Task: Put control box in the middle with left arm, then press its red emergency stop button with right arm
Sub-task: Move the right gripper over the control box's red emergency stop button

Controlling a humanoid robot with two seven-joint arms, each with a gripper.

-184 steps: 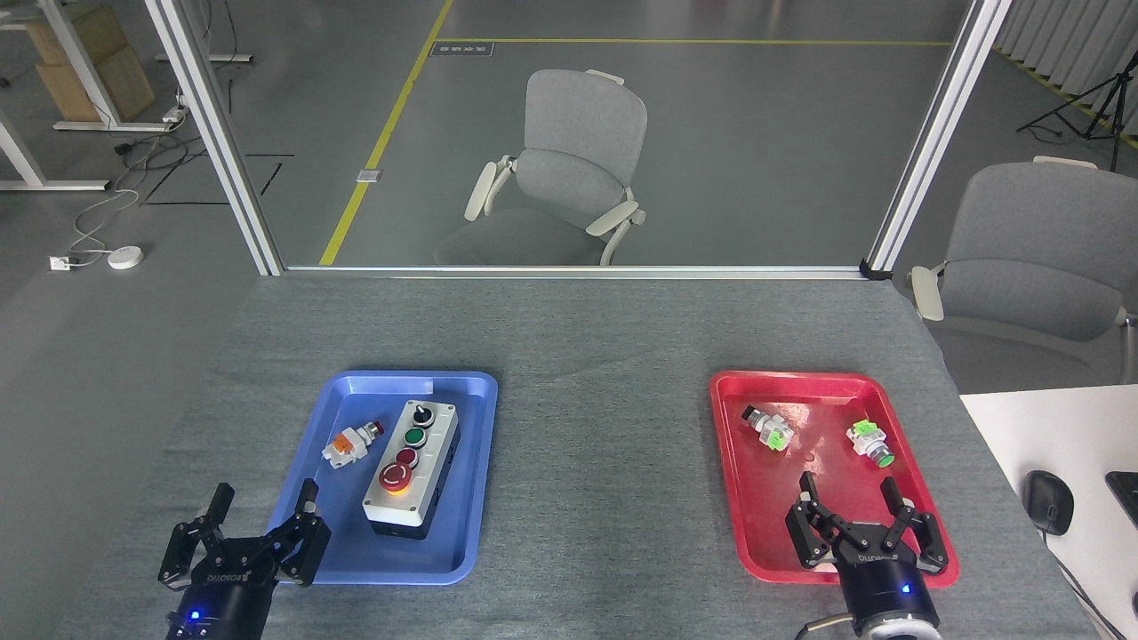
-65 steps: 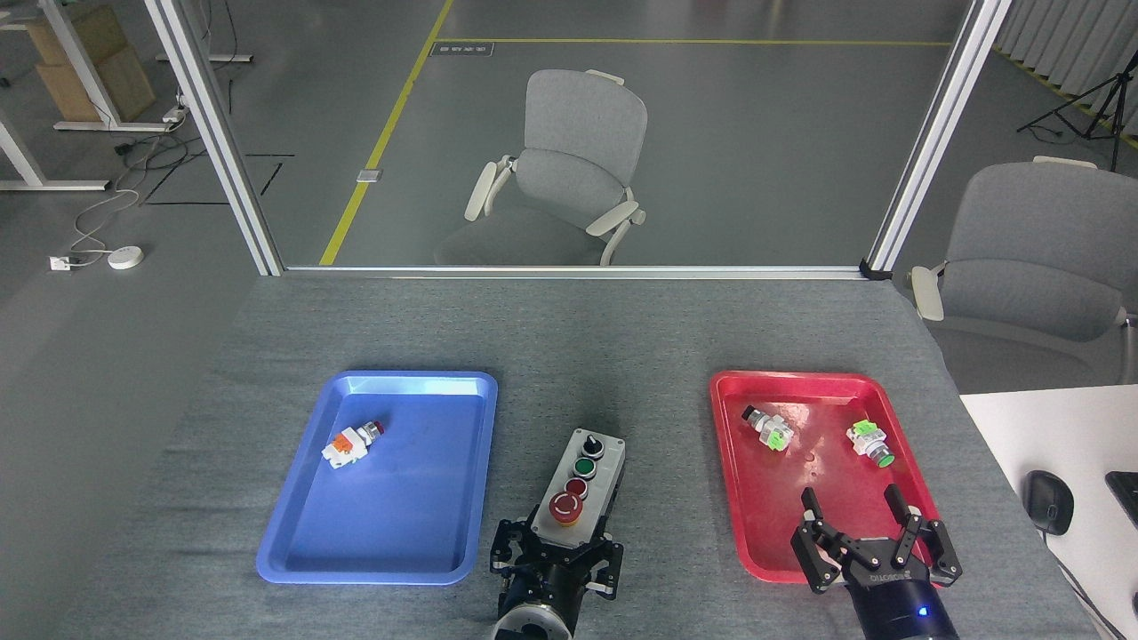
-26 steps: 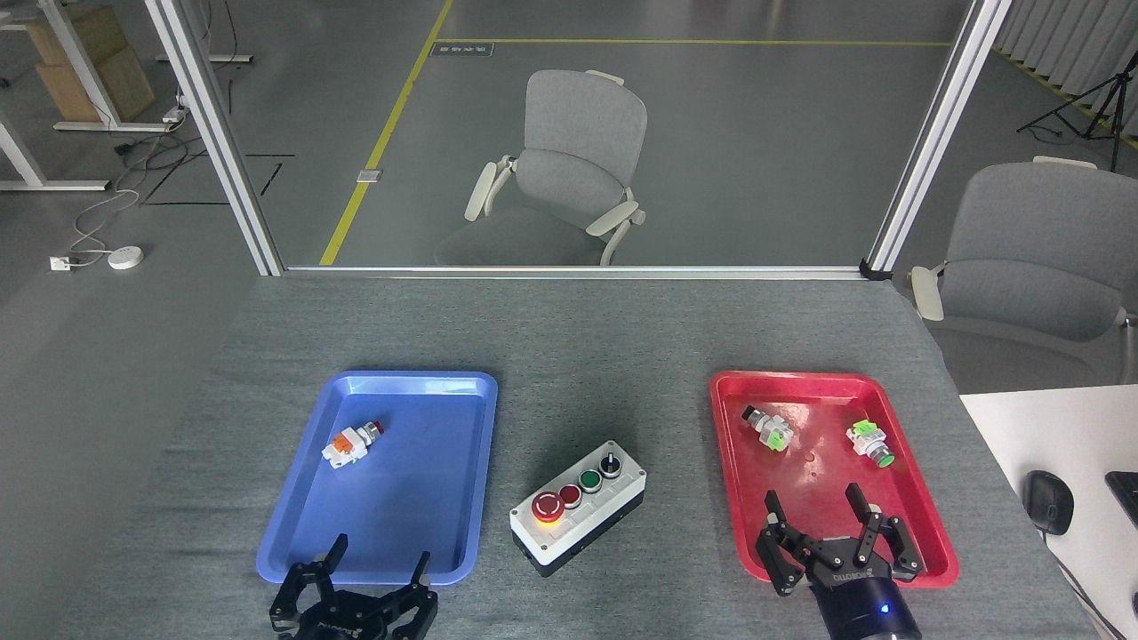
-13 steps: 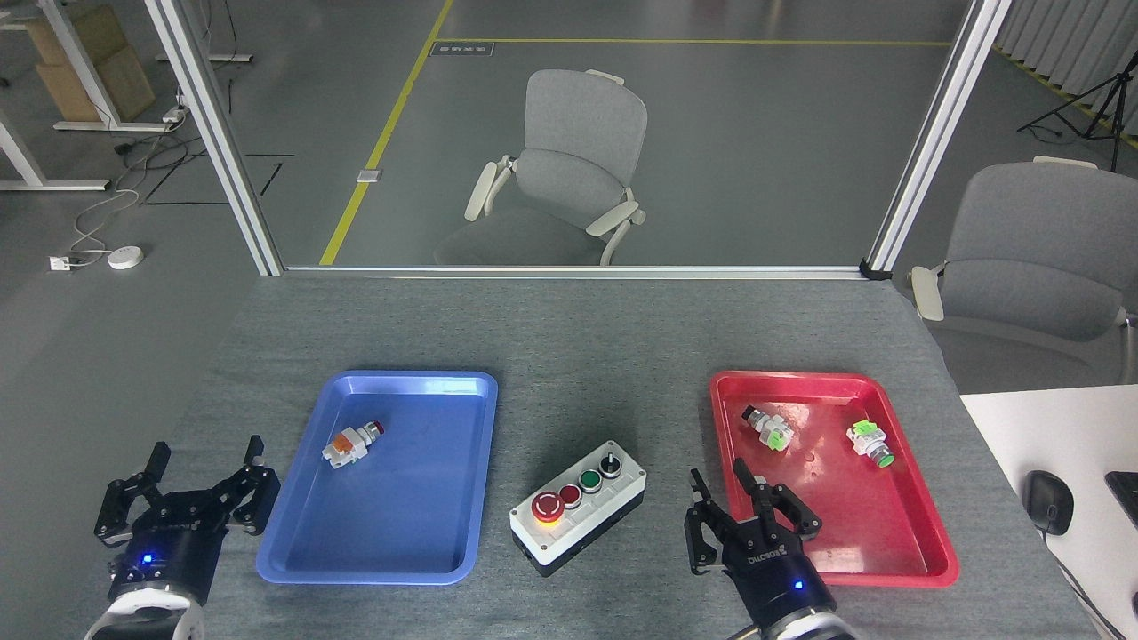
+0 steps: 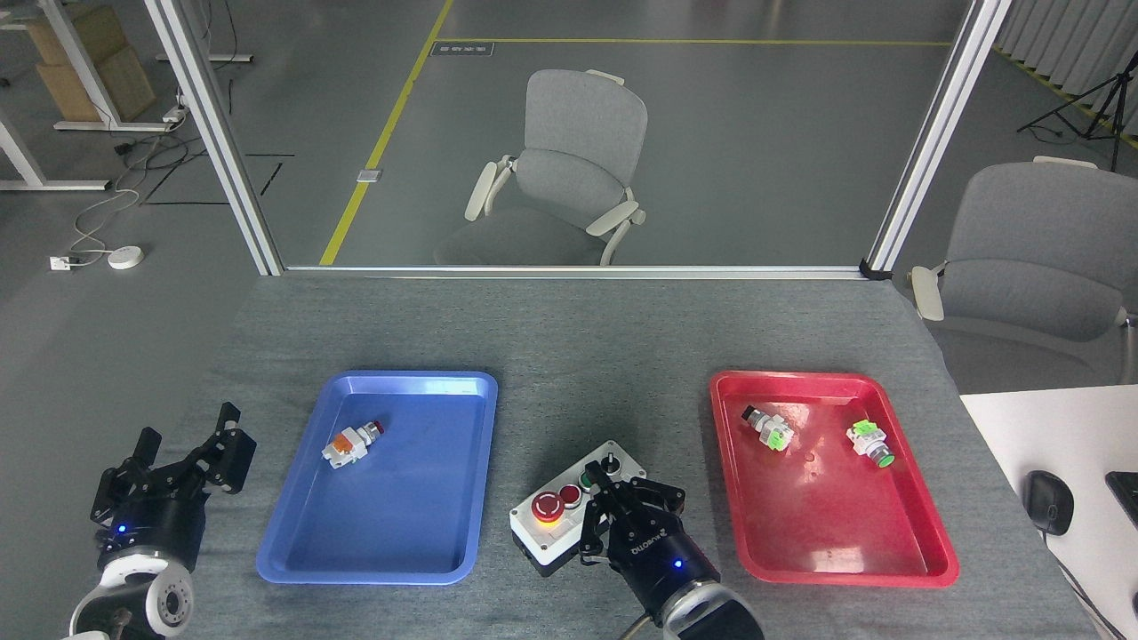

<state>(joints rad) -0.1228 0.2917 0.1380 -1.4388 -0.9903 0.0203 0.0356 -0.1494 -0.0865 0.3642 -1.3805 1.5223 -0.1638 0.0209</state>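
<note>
Head view: the box (image 5: 551,526) lies on bare grey table (image 5: 569,338) between the blue tray (image 5: 293,556) and the red tray (image 5: 925,556), turned at a slant, so the placing looks done. It looks like a rigid plastic shell, fairly light, with a flat base on felt that should hold it from sliding; a hold would go across its long sides, but none is needed now. Its stop button (image 5: 547,506), a red mushroom head on a yellow collar, sits at the near-left end, uncovered. I judge it needs a firm, straight-down push on the dome's middle; an off-centre shove could tip or skid the light box. The right tool (image 5: 629,500) hangs over the box's far half, hiding some buttons, fingers drawn near together; whether fully closed I cannot tell. The left tool (image 5: 169,458) is open and empty, well left of the blue tray.
</note>
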